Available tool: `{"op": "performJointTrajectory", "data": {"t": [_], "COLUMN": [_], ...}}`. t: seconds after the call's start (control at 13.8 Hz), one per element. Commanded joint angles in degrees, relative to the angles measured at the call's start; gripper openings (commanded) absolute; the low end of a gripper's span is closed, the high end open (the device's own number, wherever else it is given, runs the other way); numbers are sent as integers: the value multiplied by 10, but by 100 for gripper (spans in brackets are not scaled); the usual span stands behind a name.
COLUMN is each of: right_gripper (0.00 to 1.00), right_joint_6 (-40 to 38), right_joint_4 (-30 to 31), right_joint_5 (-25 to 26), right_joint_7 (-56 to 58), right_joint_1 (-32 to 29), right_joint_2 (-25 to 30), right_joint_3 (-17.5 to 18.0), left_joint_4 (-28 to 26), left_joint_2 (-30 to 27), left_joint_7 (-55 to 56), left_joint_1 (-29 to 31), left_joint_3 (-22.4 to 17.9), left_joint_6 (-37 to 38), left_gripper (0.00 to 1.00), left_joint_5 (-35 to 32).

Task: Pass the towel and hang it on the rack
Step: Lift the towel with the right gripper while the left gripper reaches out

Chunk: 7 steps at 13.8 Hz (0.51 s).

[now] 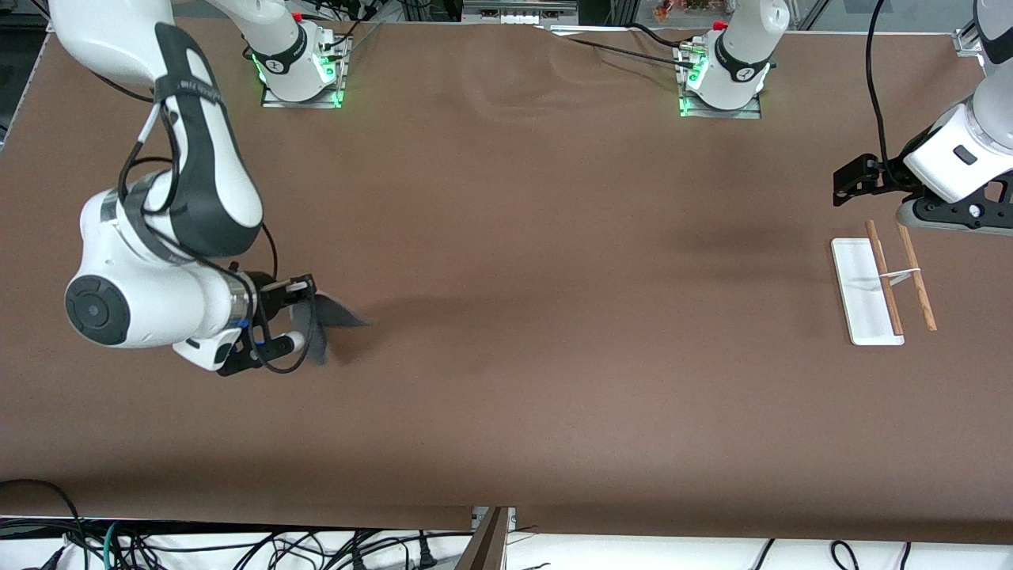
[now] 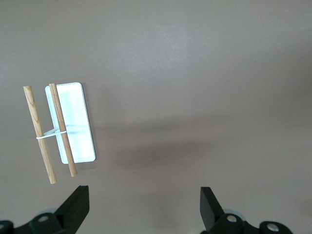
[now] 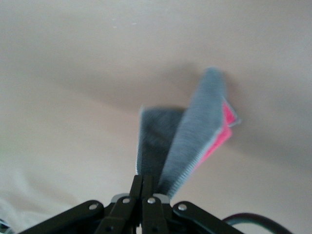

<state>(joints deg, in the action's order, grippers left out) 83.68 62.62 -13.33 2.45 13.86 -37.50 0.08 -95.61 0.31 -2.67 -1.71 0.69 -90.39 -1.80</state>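
Observation:
My right gripper [image 1: 305, 310] is shut on the towel [image 1: 331, 318] and holds it up over the table at the right arm's end. The towel is folded and hangs from the jaws, dark grey outside. In the right wrist view the towel [image 3: 190, 141] shows a pink-red inner side at its free corner, beyond my closed right gripper [image 3: 144, 187]. The rack [image 1: 864, 294] stands at the left arm's end, a white base with two wooden rods [image 1: 916, 277]. My left gripper [image 1: 853, 180] hovers open and empty just beside the rack. It also shows in the left wrist view [image 2: 144, 200], with the rack [image 2: 78, 122] off to one side.
The brown table [image 1: 554, 277] stretches between the two arms. Both arm bases [image 1: 297, 63] stand along the edge farthest from the front camera. Cables [image 1: 237, 546] hang below the table's near edge.

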Motion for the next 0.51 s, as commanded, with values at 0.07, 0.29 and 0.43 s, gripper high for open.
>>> {"op": "performJointTrajectory", "data": {"t": [0.07,0.29,0.43], "right_gripper": [0,0,0], "right_joint_6": [-24,-15,9], "right_joint_4": [-19,-38,-46], "right_joint_5": [-40,-114,-167], "right_joint_7": [-166,-291,-378], "right_joint_1": [21,21,21], "right_joint_2": [23,25,26], "right_joint_3": [50,90,119], "left_joint_4": [21,21,21], "left_joint_2": [9,9,9], "left_joint_7": [-2,-2,-2], "left_joint_1": [-2,-3,-3], "left_joint_3": [-3,-2,-3], "left_joint_6": [15,19,19], "left_gripper": [100,100,100], "left_joint_5": [-7,-7,-7]}}
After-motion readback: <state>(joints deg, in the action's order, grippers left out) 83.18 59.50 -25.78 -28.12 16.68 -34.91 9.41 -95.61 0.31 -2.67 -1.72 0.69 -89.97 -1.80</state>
